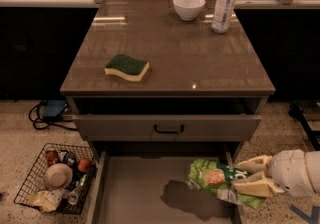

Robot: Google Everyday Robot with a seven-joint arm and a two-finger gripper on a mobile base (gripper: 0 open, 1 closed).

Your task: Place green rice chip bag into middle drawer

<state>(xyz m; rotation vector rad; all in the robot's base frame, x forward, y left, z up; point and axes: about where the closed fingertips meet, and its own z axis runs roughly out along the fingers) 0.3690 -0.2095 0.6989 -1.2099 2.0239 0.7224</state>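
Claw (245, 176) tight on green rice chip bag (210, 175), low right, over middle drawer (132, 188).

Gripper (240, 177), lower right, half-hides green rice chip bag (209, 175).

We record the green rice chip bag (210, 175), crinkly and bright green with a round tan chip pictured, hanging roughly level over the right side of the middle drawer (135, 188). The drawer stands open, with a plain grey floor. The gripper (240, 175), at lower right, pinches the bag's right end between its fingers.
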